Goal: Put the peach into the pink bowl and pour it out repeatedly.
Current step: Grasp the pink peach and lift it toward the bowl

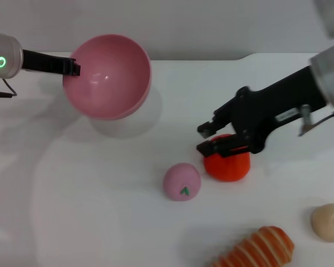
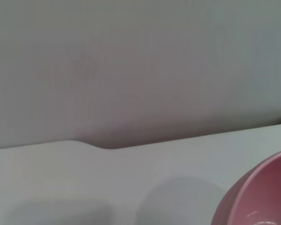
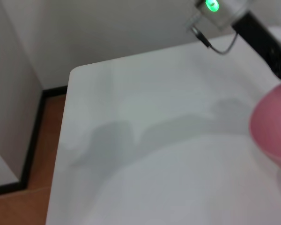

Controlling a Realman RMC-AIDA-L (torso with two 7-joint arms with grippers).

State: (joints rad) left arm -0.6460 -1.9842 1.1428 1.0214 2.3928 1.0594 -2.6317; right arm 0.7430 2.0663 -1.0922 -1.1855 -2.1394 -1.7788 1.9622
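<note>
In the head view the peach, pale pink with a small green mark, lies on the white table near the middle. The pink bowl hangs tilted above the table at the back left, its hollow facing me and empty. My left gripper is shut on its rim. The bowl's edge also shows in the left wrist view and the right wrist view. My right gripper is open, up and to the right of the peach, just over an orange-red fruit, holding nothing.
A beige round lump and an orange-and-white striped piece lie at the front right. The bowl casts a shadow on the table below it. The right wrist view shows the table's corner and the floor beyond.
</note>
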